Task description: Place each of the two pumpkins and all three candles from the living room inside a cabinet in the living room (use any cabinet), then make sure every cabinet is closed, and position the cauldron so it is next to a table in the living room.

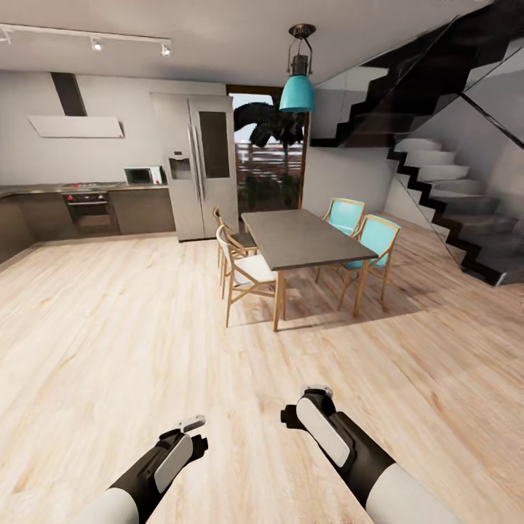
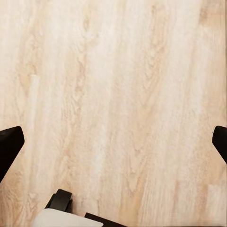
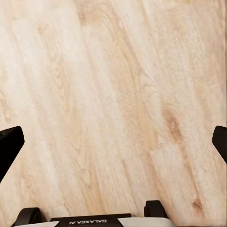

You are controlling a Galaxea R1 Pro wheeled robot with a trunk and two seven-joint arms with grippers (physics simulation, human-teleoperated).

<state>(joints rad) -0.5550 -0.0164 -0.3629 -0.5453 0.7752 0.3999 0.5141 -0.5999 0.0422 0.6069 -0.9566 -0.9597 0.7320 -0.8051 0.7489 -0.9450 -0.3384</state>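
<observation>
**Robot on open floor, facing the dining table**

Both arms hang low at the near edge of the head view, over pale wood floor [image 1: 109, 327]. The left gripper [image 1: 191, 426] sits near left, the right gripper [image 1: 314, 397] near right, the two apart from each other. In the left wrist view the left gripper's fingers [image 2: 10, 144] stand wide apart at the frame's two sides with only floor planks between them, holding nothing. The right wrist view shows the same for the right gripper: dark fingertips [image 3: 11, 142] spread wide, nothing between them.

Farther off, right of centre, stands a grey-topped table [image 1: 302, 239] on wooden legs. One white-seated chair and one dark-seated chair stand at its left side and two teal chairs [image 1: 371, 244] at its right. A teal lamp [image 1: 297, 91] hangs above it. At far left is a kitchen with an oven [image 1: 89, 207], a microwave [image 1: 143, 175] on the counter and a steel fridge [image 1: 196, 166]. A dark staircase [image 1: 451, 189] climbs at far right.

No pumpkins, candles, cabinet or cauldron can be made out here.
</observation>
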